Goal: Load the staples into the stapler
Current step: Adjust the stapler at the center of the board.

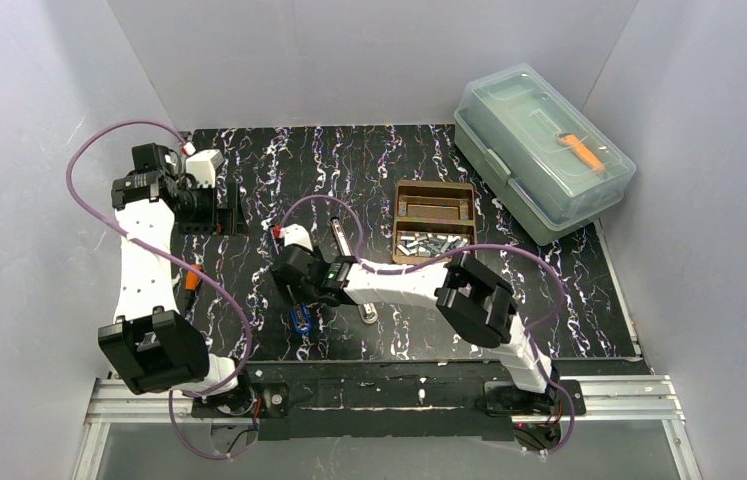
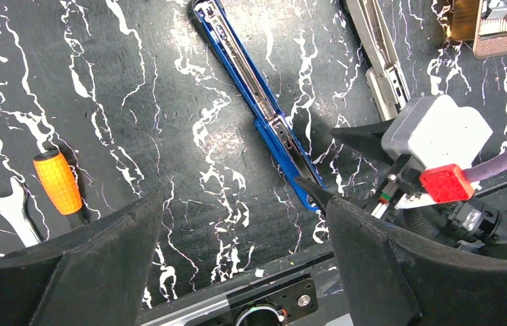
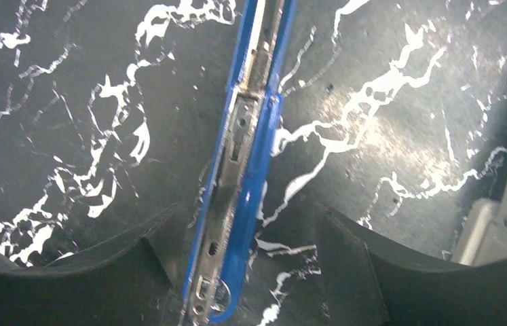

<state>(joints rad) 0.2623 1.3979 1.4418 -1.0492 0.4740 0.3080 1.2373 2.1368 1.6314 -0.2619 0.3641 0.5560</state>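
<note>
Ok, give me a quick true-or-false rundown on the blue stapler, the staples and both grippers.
1. The blue stapler lies folded open on the mat. True.
2. The right gripper is clamped on a staple strip. False: its jaws are open on either side of the blue stapler and hold nothing.
3. The staples sit in the tray. True.
4. The left gripper holds the orange-handled tool. False: it is open and empty, and the tool lies on the mat.
</note>
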